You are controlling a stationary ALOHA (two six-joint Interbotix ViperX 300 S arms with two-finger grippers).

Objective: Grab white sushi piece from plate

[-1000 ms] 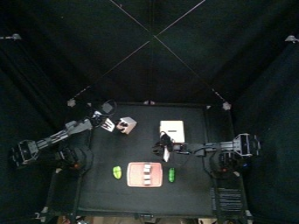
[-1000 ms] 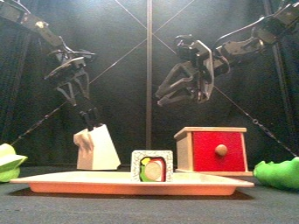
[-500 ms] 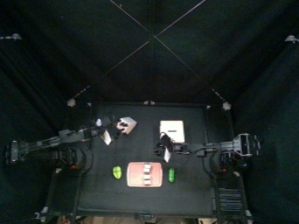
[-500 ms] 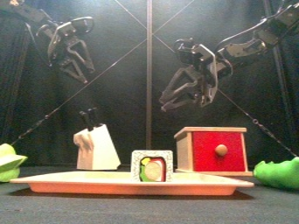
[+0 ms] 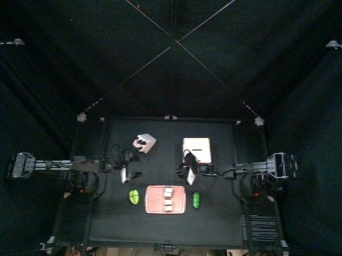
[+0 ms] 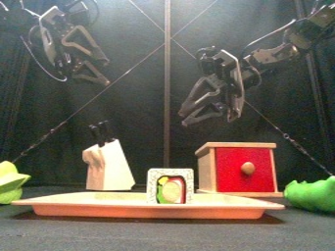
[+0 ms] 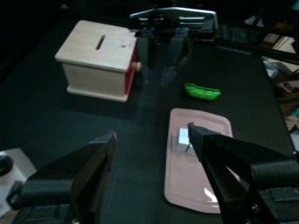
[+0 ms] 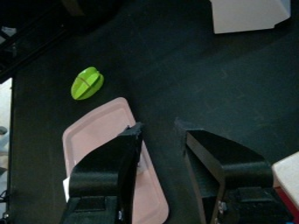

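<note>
My black worktop [image 5: 107, 215] carries the pink plate [image 5: 164, 199] near its front edge, a green piece [image 5: 134, 196] on one side and another [image 5: 197, 200] on the other. Behind them sit a wooden red-fronted box [image 6: 238, 167] and a pale knife block [image 6: 109, 166].

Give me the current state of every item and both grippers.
white sushi piece: upright on the plate, ungrasped
plate: flat on the table
left gripper: open, empty, raised behind and left of the plate
right gripper: open, empty, raised
red-fronted box: upright, closed
knife block: upright
</note>
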